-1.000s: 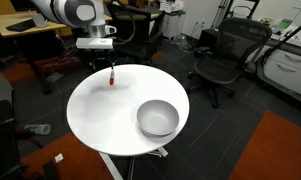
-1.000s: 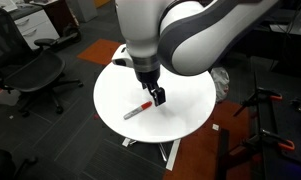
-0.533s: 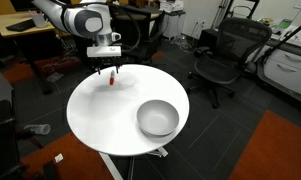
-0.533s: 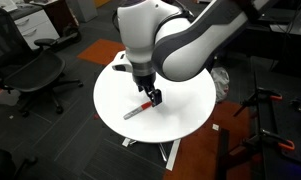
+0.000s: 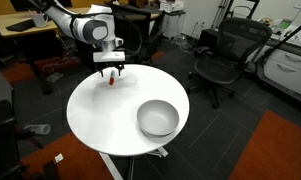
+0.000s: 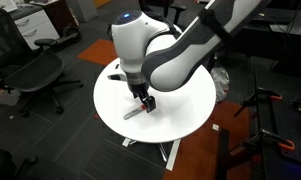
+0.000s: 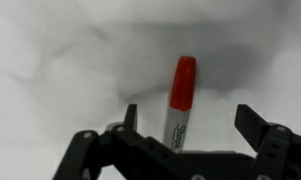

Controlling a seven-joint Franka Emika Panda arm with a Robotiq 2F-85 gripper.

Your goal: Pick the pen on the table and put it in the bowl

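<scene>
The pen (image 7: 180, 95), red-capped with a pale barrel, lies flat on the round white table (image 5: 100, 110). It also shows in both exterior views (image 5: 112, 80) (image 6: 137, 111). My gripper (image 7: 190, 125) is open, lowered right over the pen with a finger on each side of it, not touching. It is at the table's far edge in an exterior view (image 5: 111, 70) and mid-table in the other (image 6: 143, 100). The grey bowl (image 5: 157, 118) stands empty near the opposite edge, well away from the gripper. My arm hides the bowl in an exterior view.
Black office chairs (image 5: 222, 55) (image 6: 30, 72) stand around the table. Wooden desks (image 5: 30, 28) sit behind the arm. The floor has an orange carpet patch (image 5: 275, 150).
My gripper has come down toward the table onto the pen and now straddles it. The pen and bowl have not moved.
</scene>
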